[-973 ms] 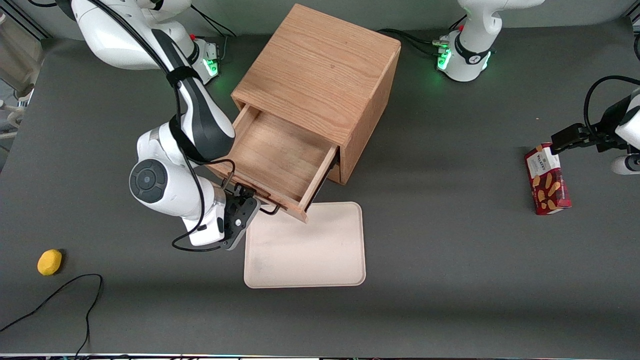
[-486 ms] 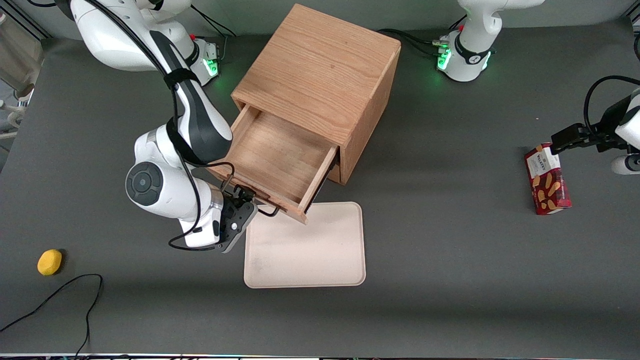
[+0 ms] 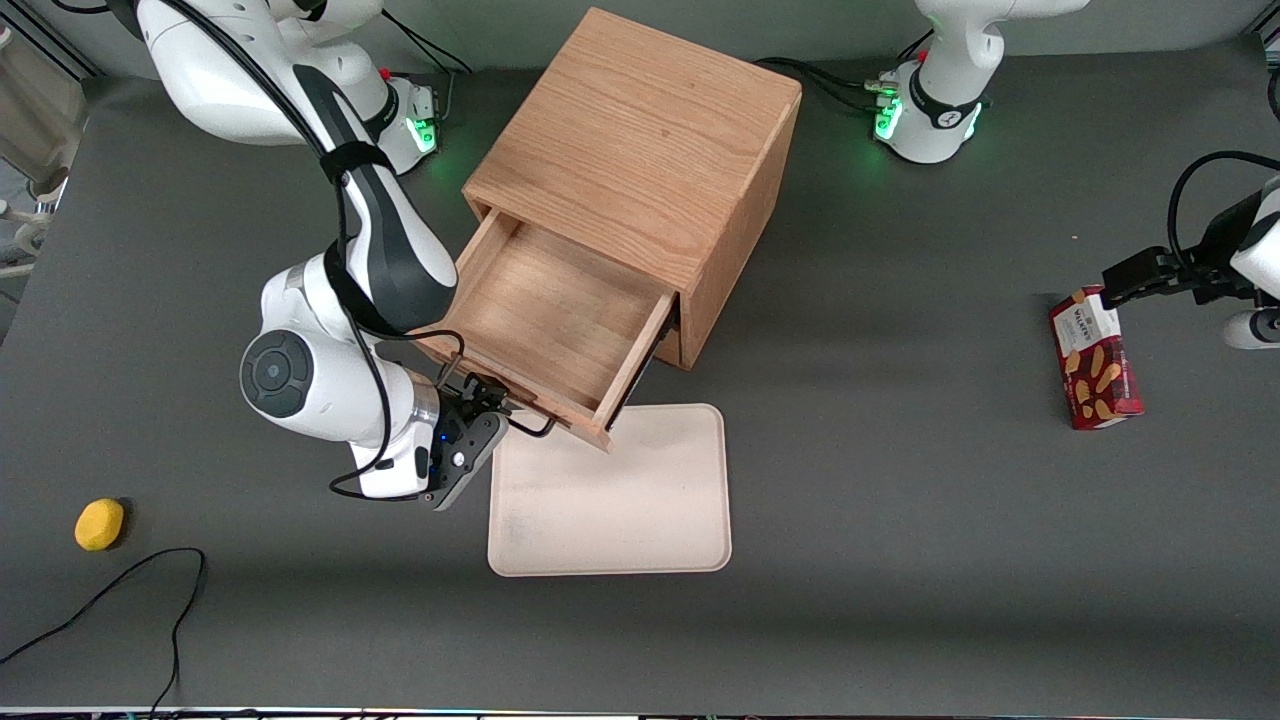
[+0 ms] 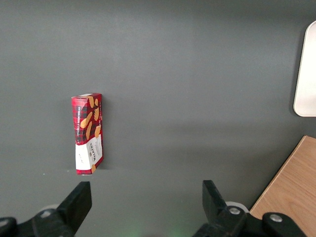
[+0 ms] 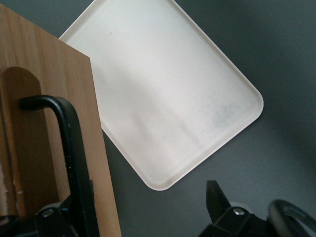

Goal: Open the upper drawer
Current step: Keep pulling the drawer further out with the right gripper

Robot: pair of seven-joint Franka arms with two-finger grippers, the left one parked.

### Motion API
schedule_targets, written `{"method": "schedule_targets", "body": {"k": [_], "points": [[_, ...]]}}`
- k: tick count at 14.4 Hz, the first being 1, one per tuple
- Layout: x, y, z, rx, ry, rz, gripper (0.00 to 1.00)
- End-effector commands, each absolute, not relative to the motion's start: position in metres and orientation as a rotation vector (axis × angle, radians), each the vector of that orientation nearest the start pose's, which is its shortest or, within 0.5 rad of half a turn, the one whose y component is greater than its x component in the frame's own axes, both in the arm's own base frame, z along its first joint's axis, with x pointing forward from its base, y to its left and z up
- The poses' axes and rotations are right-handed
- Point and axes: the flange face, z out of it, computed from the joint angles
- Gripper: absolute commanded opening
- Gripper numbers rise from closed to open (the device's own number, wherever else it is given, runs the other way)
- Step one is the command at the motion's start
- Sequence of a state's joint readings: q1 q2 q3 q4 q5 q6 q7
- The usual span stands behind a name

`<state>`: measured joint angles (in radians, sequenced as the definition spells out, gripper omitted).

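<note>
Gripper (image 3: 482, 397) sits at the drawer front, fingers spread, one fingertip (image 5: 216, 195) clear of the wood and the black bar handle (image 5: 71, 148) just beside the other; upper drawer (image 3: 545, 310) stands pulled well out of the oak cabinet (image 3: 640, 140), its tray bare; cream tray (image 3: 610, 495) lies on the grey table (image 3: 900, 560) nearer the front camera, its edge under the drawer's corner; lemon (image 3: 99, 524) lies toward the working arm's end; biscuit box (image 3: 1093, 358) toward the parked arm's.

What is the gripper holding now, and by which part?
Nothing. The gripper is open in front of the upper drawer; its black handle stands by one finger, unclamped.
</note>
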<state>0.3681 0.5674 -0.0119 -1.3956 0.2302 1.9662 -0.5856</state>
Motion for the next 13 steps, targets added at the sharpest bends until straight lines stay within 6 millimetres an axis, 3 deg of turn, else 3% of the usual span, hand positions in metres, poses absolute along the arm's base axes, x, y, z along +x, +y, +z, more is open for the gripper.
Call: {"method": "schedule_targets", "body": {"k": [1,13], "points": [[0.675,0.249,0.381,-2.681,-1.182,-0.036,1.00],[0.700,0.240,0.380,-2.626,-1.310,-0.086,1.00]]}}
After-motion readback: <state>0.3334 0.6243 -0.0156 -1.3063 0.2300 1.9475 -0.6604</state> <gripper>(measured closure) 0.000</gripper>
